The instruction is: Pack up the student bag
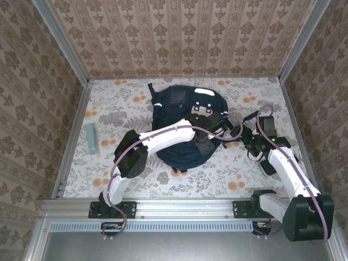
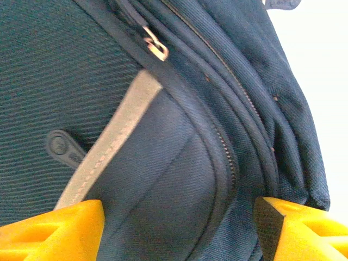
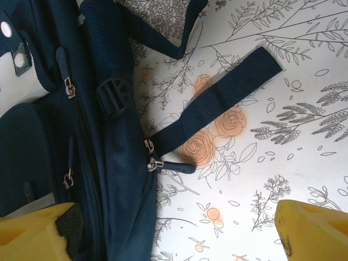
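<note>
From the near rail both arms reach toward 12 o'clock. The right gripper (image 3: 174,228) hovers at the 3 o'clock edge of the student bag (image 1: 174,103). Its fingers are wide, one over navy fabric and one over the floral table (image 1: 119,103), probably lined up on the side zipper pulls (image 3: 154,161) beside a loose strap (image 3: 228,92). The left gripper (image 2: 179,228) hangs over the bag's front pocket, fingers partly open and holding nothing. A metal zipper tab (image 2: 156,46) lies ahead at 12 o'clock, likely its target for opening a compartment. The bag lies flat at table centre, and a teal flat item (image 1: 91,138) waits at its 9 o'clock.
</note>
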`<state>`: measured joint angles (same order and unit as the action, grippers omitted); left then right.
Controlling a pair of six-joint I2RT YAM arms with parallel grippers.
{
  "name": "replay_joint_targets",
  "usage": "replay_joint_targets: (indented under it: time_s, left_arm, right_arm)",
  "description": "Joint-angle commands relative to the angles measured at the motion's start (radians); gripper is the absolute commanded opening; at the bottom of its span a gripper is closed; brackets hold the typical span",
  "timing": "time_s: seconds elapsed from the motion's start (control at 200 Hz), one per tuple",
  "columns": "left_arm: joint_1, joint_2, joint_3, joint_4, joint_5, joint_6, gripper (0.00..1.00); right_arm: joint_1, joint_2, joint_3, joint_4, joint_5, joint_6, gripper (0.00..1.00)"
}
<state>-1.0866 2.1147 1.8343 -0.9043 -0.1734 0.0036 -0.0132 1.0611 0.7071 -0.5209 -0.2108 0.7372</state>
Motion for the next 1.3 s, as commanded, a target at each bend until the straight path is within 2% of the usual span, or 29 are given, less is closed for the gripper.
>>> replay_joint_targets:
  time_s: [0.0, 0.14, 0.39, 0.485, 0.66, 0.955, 1.175, 1.295]
  left_arm:
    - [0.0, -0.019, -0.02, -0.005, 0.058, 0.042, 0.74]
    - [0.013, -0.006, -0.021, 0.009, -0.011, 0.02, 0.65]
    - [0.038, -0.08, -0.076, 0.091, -0.064, 0.016, 0.34]
    - [0.039, -0.136, -0.134, 0.152, -0.076, 0.037, 0.27]
    - [0.047, -0.221, -0.229, 0.239, -0.111, 0.045, 0.14]
    - [0.053, -0.307, -0.325, 0.319, -0.121, 0.044, 0.09]
    - [0.054, -0.324, -0.349, 0.329, -0.113, 0.027, 0.08]
    - [0.052, -0.325, -0.354, 0.326, -0.107, 0.021, 0.08]
  right_arm:
    - [-0.004, 0.01, -0.011, 0.019, -0.033, 0.009, 0.92]
    - [-0.004, 0.011, -0.014, 0.022, -0.038, 0.011, 0.92]
    - [-0.004, 0.026, -0.002, 0.032, -0.057, 0.001, 0.9]
    - [0.002, 0.05, 0.019, 0.05, -0.09, -0.011, 0.86]
    - [0.056, 0.16, 0.112, 0.085, -0.144, -0.046, 0.71]
    - [0.163, 0.476, 0.371, 0.07, -0.095, -0.08, 0.5]
    - [0.189, 0.7, 0.591, 0.009, -0.041, -0.111, 0.35]
    - [0.192, 0.775, 0.666, -0.011, 0.017, -0.124, 0.27]
